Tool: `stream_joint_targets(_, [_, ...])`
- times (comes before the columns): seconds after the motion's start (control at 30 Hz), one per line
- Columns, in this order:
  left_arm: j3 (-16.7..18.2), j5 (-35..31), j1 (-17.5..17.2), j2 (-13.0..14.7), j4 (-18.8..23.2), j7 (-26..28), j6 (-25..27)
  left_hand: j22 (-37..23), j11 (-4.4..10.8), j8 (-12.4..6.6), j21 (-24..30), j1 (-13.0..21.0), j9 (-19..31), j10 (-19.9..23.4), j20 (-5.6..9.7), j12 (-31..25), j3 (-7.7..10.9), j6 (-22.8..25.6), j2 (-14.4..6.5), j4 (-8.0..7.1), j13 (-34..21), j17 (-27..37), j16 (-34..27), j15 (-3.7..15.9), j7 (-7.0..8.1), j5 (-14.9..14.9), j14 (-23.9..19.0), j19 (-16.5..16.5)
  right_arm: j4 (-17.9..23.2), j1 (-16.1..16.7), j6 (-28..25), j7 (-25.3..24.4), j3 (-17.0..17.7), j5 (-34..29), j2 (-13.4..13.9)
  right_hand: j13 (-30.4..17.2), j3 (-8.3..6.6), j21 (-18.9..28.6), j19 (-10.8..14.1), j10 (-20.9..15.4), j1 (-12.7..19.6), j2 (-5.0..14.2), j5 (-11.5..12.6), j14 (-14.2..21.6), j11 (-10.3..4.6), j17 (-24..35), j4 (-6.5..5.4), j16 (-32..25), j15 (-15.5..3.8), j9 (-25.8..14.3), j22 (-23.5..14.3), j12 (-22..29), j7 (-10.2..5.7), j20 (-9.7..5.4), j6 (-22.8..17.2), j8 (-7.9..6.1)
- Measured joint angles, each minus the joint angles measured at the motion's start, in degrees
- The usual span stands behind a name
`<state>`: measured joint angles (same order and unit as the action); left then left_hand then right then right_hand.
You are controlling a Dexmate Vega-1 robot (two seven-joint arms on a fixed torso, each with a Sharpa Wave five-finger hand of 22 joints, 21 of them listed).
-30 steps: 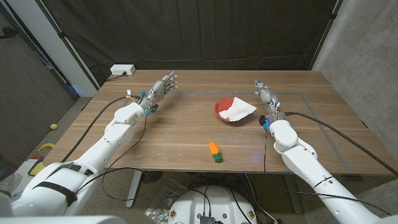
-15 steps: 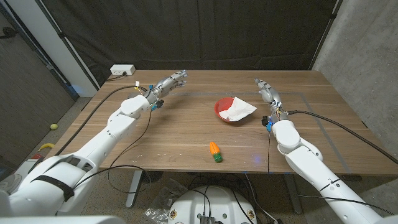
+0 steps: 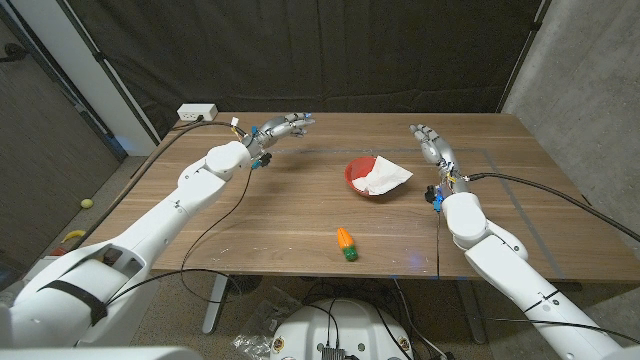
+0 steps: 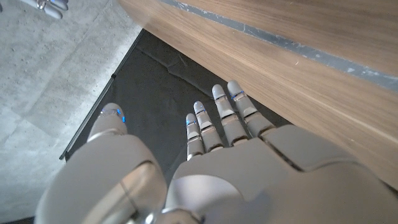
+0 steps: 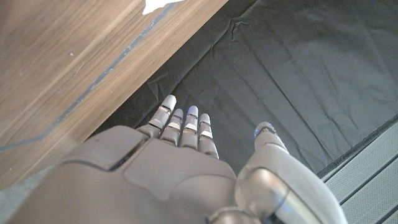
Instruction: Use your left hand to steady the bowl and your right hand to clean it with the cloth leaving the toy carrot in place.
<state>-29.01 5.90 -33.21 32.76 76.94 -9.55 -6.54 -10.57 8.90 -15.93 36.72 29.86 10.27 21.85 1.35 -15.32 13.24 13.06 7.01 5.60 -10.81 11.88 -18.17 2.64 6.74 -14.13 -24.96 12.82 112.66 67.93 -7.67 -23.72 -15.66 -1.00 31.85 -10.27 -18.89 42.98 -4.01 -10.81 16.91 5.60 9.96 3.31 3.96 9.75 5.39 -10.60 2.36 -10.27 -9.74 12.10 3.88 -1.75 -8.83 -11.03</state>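
Near the front edge of the wooden table [image 3: 250, 230], a little right of its middle, lies the toy carrot [image 3: 345, 243], orange with a green end, alone on the wood. Farther back, toward the right half of the table, stands the red bowl [image 3: 362, 180]; the white cloth [image 3: 385, 178] lies in it and hangs over its right rim. Beside the bowl, on its right and apart from it, the right hand [image 3: 431, 146] is raised with straight fingers and holds nothing. Toward the far edge, left of the bowl and well apart from it, the left hand [image 3: 286, 126] reaches above the table with fingers extended, also holding nothing. At the far left corner sits a white power strip [image 3: 197, 112].
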Motion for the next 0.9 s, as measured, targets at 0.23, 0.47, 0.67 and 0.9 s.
stream_joint_targets(0.23, [-1.8,-3.3,1.1,0.8,3.4,0.7,3.2,0.0,0.28,-0.43,0.8,3.0,0.2,2.6,0.07,0.3,-0.85,3.3,1.9,2.15,0.0,0.0,-0.5,0.09,-0.59,-0.8,-2.4,3.2,2.0,0.8,-2.2,-0.2,-0.1,-2.8,1.3,0.0,0.0,-0.3,0.0,-0.4,0.5,-0.07,0.0,0.3,-0.42,0.0,0.0,0.0,-0.29,0.0,0.0,0.0,-0.09,0.0,-0.1,0.0])
stream_joint_targets(0.47, [-3.7,-4.4,2.6,1.3,5.4,0.7,4.2,-0.3,0.2,-1.04,1.0,5.5,0.3,4.7,0.08,0.5,-1.67,6.6,2.7,3.03,-0.3,0.3,-0.9,0.04,-1.12,-1.8,-4.1,4.0,2.3,1.0,-3.4,-0.4,-0.1,-4.6,1.5,0.0,0.24,-0.4,0.0,-0.4,0.5,-0.07,0.0,0.3,-0.41,0.0,0.24,0.0,-0.29,0.0,0.0,0.0,-0.3,0.0,-0.3,0.0])
stream_joint_targets(0.67, [-5.3,-8.4,3.9,1.3,6.8,-0.6,6.7,-0.2,0.1,-1.87,1.0,6.5,0.3,6.0,-0.23,0.7,-2.21,9.7,3.1,3.49,-0.3,0.6,-1.8,0.19,-1.36,-2.3,-6.0,4.3,4.2,2.2,-4.4,-0.4,0.2,-6.0,2.7,0.0,0.24,-0.4,0.0,-0.7,0.5,-0.07,0.0,0.3,-0.11,0.0,0.23,0.0,-0.29,0.0,0.0,0.0,-0.3,0.0,-0.3,0.0])
stream_joint_targets(0.9, [-7.4,-12.4,5.5,1.0,8.0,-3.0,8.6,-0.5,-0.24,-3.79,1.2,8.7,0.6,8.8,-0.32,1.1,-3.43,16.0,2.1,3.33,-0.8,1.6,-3.3,0.66,-2.08,-3.3,-8.9,5.0,5.0,3.0,-4.7,-0.4,0.7,-6.9,3.1,0.0,0.4,-0.9,0.0,-0.8,0.5,-0.07,0.0,0.3,-0.15,0.0,0.39,0.0,-0.29,0.0,0.0,0.0,-0.25,0.0,-0.3,0.0])
